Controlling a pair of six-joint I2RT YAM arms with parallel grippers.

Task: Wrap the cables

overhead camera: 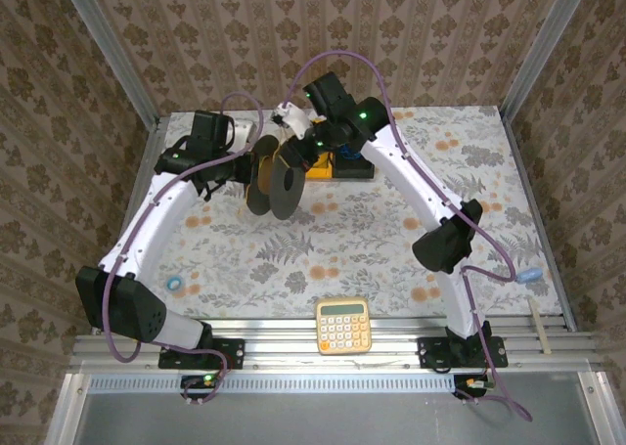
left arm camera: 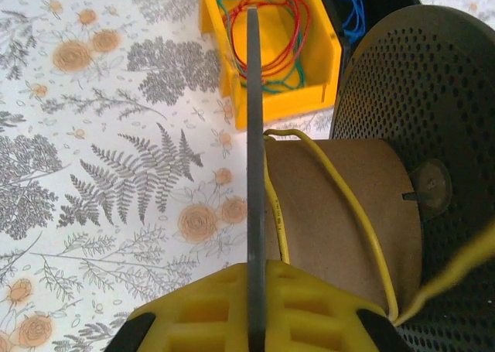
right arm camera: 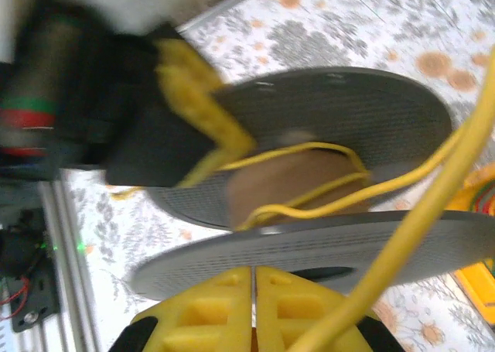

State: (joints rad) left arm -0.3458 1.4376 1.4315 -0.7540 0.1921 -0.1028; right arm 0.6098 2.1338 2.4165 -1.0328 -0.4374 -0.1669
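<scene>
Left gripper [left arm camera: 255, 275], arm stretched forward: jaws clamped on grey perforated spool [left arm camera: 418, 97]. Right gripper [right arm camera: 253, 278], arm arched: jaws together beside thin yellow cord [left arm camera: 349, 203].

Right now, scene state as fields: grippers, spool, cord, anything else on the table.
left gripper: shut on one flange of the spool
right gripper: shut; the cord passes its fingers, pinch unclear
cord: yellow, a few loose turns on the brown core, free end leads off toward the right gripper
bin: yellow, beyond the spool, red and green wire inside
calculator: yellow, near edge, between the arm bases
</scene>
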